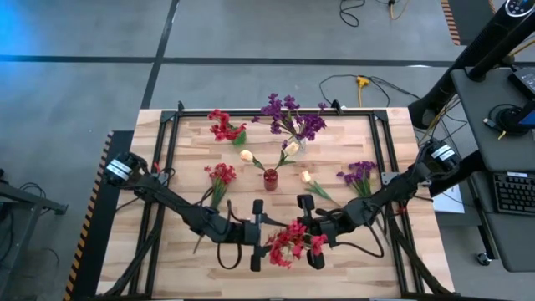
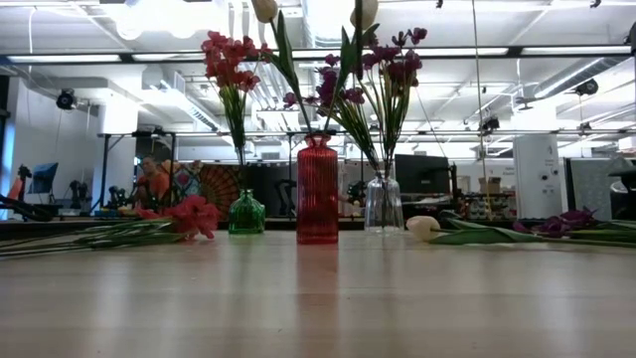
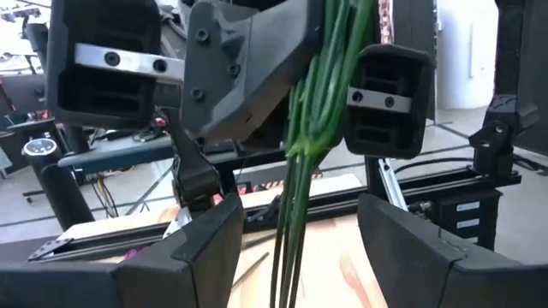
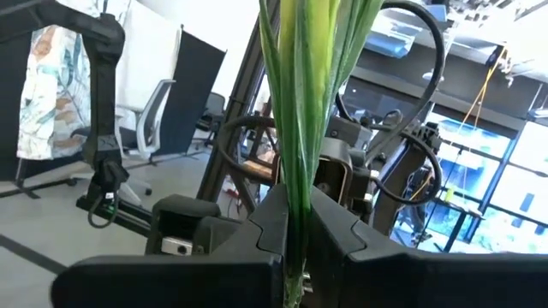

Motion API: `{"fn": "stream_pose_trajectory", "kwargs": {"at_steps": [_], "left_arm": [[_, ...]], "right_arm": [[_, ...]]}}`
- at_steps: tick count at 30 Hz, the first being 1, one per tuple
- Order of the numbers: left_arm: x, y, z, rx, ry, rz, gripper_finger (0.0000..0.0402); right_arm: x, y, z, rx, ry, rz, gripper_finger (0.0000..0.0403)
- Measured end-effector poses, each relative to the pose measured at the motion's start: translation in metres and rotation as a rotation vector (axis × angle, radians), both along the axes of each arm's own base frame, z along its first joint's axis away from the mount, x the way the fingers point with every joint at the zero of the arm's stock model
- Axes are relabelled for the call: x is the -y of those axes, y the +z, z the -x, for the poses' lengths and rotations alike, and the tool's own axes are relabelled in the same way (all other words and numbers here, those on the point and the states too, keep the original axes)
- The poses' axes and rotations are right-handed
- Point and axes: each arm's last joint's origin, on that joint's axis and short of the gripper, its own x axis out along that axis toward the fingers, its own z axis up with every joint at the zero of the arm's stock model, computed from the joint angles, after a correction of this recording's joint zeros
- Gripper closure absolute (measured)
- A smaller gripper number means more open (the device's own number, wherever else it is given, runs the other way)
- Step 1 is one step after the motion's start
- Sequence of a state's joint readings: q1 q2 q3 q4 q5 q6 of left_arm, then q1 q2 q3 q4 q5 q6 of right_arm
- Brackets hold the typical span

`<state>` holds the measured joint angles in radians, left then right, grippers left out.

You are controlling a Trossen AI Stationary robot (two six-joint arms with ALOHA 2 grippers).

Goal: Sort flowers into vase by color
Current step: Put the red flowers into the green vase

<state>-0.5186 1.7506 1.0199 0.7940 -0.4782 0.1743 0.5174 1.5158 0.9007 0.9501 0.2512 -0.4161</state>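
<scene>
A bunch of red flowers [image 1: 292,242] hangs in front of the red vase [image 1: 270,179], near the table's front edge. The right gripper [image 1: 315,235] pinches its green stems [image 4: 295,128] tight. The left gripper [image 1: 257,236] sits just beside it, fingers [image 3: 205,248] wide around the stems. The wooden table [image 1: 192,159] stands on a grey floor [image 1: 84,84]. Desks and screens fill the room behind.
</scene>
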Motion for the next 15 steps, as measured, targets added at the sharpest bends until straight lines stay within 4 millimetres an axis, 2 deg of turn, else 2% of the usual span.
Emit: {"fn": "stream_pose_trajectory", "kwargs": {"at_steps": [8, 15], "left_arm": [[-0.0003, -0.0001, 0.0003, -0.003, 0.004, 0.000, 0.0226], [-0.0005, -0.0001, 0.0004, -0.003, 0.010, -0.001, 0.0328]], "right_arm": [[0.0003, -0.0001, -0.0003, -0.003, -0.004, 0.002, 0.0385], [0.0008, -0.0001, -0.0004, -0.008, -0.010, -0.015, 0.0383]]}}
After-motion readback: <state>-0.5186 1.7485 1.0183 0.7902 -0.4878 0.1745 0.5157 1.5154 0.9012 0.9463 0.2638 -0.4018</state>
